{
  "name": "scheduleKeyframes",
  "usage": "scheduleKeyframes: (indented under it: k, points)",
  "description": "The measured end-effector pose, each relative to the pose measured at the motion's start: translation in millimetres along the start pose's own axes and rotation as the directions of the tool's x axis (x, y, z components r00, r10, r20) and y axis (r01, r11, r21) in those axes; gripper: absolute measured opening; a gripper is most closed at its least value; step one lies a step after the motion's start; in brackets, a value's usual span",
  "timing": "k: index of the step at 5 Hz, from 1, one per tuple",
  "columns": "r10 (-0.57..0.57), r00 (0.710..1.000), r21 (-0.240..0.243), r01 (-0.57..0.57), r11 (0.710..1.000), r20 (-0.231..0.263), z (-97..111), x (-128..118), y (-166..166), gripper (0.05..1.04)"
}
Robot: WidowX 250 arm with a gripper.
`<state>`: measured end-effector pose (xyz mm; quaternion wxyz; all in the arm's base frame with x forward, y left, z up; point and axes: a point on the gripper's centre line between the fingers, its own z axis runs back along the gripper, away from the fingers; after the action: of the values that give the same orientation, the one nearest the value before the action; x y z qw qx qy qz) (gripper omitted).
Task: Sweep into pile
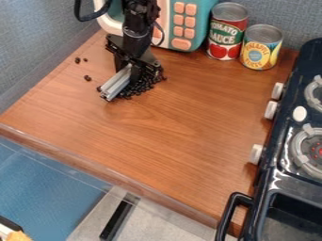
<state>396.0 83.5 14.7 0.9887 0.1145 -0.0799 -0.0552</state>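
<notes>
My black gripper (132, 68) hangs low over the upper left of the wooden counter, shut on a grey bar-shaped sweeping tool (117, 84). The tool lies at a slant against the counter, its lower end toward the front left. Dark beans (143, 86) are heaped along the tool's right side and under the gripper, some spreading toward the right. A few stray beans (87, 78) lie apart to the left of the tool, with others farther up and left. Part of the heap is hidden behind the gripper.
A teal toy microwave (202, 19) stands behind the arm. To its right are a tomato sauce can (227, 31) and a yellow pineapple can (260, 47). A dark toy stove (270, 181) with knobs runs along the right side. The counter's front edge (113, 175) slants across the lower left.
</notes>
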Motion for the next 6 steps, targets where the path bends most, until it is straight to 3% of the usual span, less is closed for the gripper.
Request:
scheduleKeyframes:
  k: [4, 6]
  points:
    - [-0.019, 1.0, -0.051, 0.019, 0.998, 0.016, 11.1, -2.7, -19.7, 0.388]
    - [0.084, 0.991, -0.06, -0.078, 0.995, 0.101, 48.6, -9.9, 23.5, 0.388]
